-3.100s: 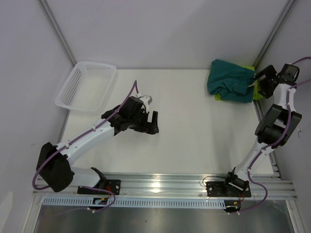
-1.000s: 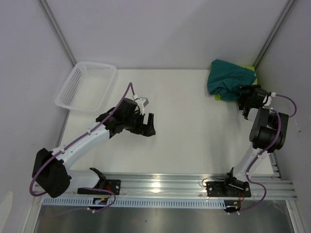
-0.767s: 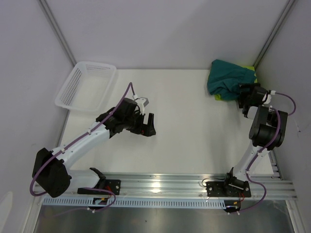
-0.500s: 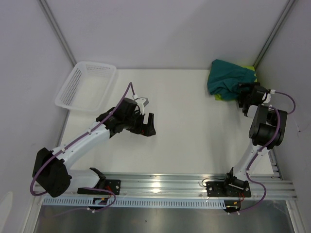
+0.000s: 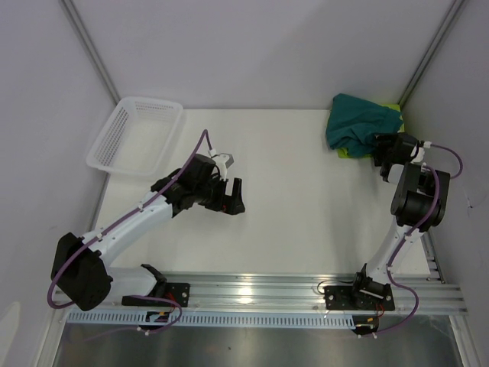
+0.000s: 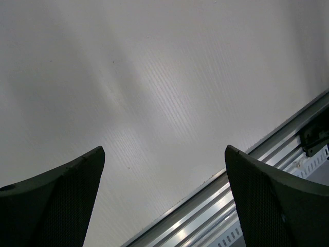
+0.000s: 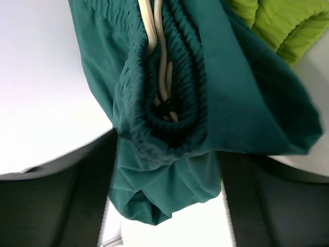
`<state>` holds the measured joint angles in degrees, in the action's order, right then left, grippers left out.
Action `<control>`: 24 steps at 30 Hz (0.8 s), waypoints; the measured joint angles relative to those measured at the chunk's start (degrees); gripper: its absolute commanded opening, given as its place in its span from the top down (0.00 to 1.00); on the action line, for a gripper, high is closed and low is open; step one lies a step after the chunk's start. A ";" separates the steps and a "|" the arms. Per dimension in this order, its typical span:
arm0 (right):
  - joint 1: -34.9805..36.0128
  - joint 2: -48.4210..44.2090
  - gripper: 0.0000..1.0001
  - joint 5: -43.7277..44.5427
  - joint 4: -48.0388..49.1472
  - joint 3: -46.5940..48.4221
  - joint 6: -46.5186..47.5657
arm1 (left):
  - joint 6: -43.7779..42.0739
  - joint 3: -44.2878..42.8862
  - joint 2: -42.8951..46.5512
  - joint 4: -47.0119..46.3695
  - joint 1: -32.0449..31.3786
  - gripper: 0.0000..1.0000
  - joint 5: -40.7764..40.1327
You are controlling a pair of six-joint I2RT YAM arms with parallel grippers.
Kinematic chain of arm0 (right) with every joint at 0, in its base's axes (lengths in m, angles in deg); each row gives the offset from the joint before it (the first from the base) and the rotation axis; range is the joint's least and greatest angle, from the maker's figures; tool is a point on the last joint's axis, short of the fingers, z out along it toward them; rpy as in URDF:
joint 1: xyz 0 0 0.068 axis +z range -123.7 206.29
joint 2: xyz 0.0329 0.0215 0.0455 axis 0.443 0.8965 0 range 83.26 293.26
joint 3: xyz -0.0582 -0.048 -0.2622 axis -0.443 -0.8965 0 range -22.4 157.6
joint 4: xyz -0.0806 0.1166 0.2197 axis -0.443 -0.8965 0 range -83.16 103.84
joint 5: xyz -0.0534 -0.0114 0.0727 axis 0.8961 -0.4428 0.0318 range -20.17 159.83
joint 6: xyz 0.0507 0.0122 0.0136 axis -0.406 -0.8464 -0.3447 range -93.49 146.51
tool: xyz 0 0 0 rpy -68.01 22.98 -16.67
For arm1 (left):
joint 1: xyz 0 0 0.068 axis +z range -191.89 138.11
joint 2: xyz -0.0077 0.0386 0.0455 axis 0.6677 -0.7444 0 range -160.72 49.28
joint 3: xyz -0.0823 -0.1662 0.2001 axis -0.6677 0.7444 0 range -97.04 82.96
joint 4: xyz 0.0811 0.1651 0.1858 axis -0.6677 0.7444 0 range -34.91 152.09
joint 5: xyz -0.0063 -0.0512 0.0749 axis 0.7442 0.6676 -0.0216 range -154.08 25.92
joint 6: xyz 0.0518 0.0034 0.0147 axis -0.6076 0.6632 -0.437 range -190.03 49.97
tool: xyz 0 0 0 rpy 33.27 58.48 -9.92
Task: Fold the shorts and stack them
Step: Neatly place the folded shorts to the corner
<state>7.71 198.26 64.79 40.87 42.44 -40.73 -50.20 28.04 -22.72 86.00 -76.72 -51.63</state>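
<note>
Now your right gripper (image 7: 165, 149) is open wide, with a finger on each side of the dark teal shorts (image 5: 357, 126). They lie on the lime green shorts (image 7: 272, 25) in the far right corner of the table (image 5: 306, 199). Your left gripper (image 6: 164, 154) is open too and holds nothing.

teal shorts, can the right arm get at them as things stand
Probably yes: the right claw sits open around a bunched edge of the teal shorts, and nothing stands between them.

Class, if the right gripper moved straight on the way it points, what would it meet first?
The teal shorts: their bunched waistband sits inside the open right gripper, though whether they touch is unclear.
</note>
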 measured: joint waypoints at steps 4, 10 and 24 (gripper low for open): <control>0.00 0.83 0.55 0.79 -1.68 1.66 -0.17 | -0.04 0.00 0.00 0.00 0.00 0.01 0.02; -0.02 2.58 0.98 1.38 -4.11 6.29 -0.02 | -0.39 0.00 0.00 0.00 0.11 0.01 0.00; -1.09 6.12 1.00 0.87 -19.58 25.64 4.48 | -0.39 0.00 0.00 0.00 0.13 0.01 0.04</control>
<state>6.61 204.38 65.66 21.28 68.08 -36.25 -50.59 28.04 -22.72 86.00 -76.59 -51.59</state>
